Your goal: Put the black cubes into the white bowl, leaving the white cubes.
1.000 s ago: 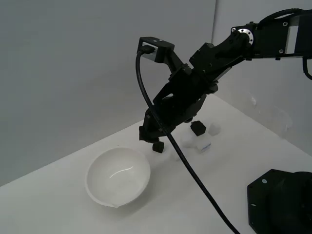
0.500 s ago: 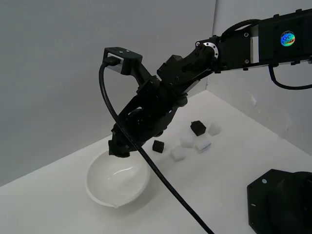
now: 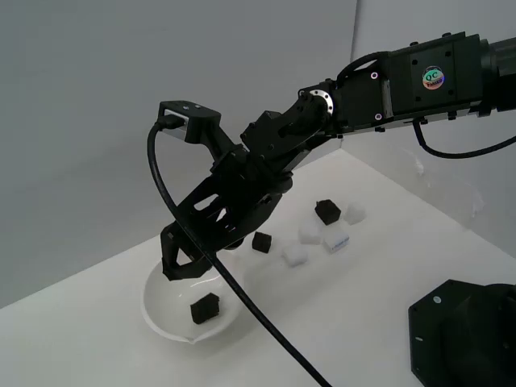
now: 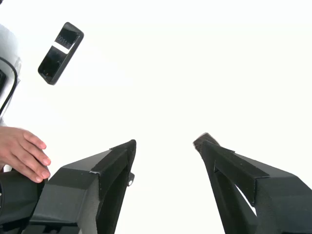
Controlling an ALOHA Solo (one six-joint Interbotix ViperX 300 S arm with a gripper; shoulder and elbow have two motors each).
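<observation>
The hand (image 3: 179, 266) hangs released over the white bowl (image 3: 161, 318), one black cube (image 3: 205, 308) inside; arm sticker (image 3: 435, 79) reads "QC".

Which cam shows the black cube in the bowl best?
The exterior view. The black cube in the bowl lies in plain sight inside the white bowl, just below the open gripper. The wrist view is overexposed: the gripper's fingers, a person's hand and a dark oblong object show against white, with no cube or bowl discernible.
</observation>
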